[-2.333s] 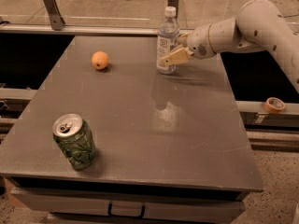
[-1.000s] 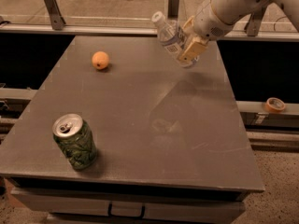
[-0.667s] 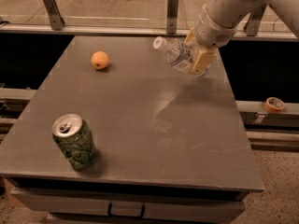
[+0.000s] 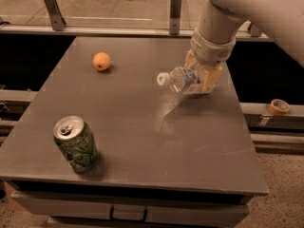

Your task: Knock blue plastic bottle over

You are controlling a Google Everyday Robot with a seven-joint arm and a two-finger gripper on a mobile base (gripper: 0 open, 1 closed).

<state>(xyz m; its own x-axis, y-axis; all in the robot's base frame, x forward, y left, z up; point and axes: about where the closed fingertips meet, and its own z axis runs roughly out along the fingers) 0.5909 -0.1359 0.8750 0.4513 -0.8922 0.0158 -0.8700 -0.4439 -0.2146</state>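
We see the blue plastic bottle point(image 4: 179, 80) on its side, nearly level, over the right-centre part of the grey table point(image 4: 142, 127). Its white screw cap points left towards the middle of the tabletop, and its base end sits inside the gripper point(image 4: 198, 80). The body is clear plastic with a faint bluish cast, slim and ribbed, and bright glints run along its upper side. A pale label wraps the part nearest the gripper, but we cannot read its print. A soft light streak lies on the table surface just below and left of the cap. We cannot tell whether the bottle touches the tabletop or hangs just above it.

The gripper comes down from the upper right on a thick white arm point(image 4: 216, 25). Its 2 tan fingers point(image 4: 212, 80) are clamped on the lower body of the bottle, 1 behind it and 1 in front.

Well apart from the bottle, 1 orange point(image 4: 101, 61) rests near the far left of the table. 1 green patterned can point(image 4: 76, 144) stands upright near the front left corner, its silver top with the pull tab facing up. Off the table to the right, 1 roll of tape point(image 4: 279, 106) lies on a low ledge.
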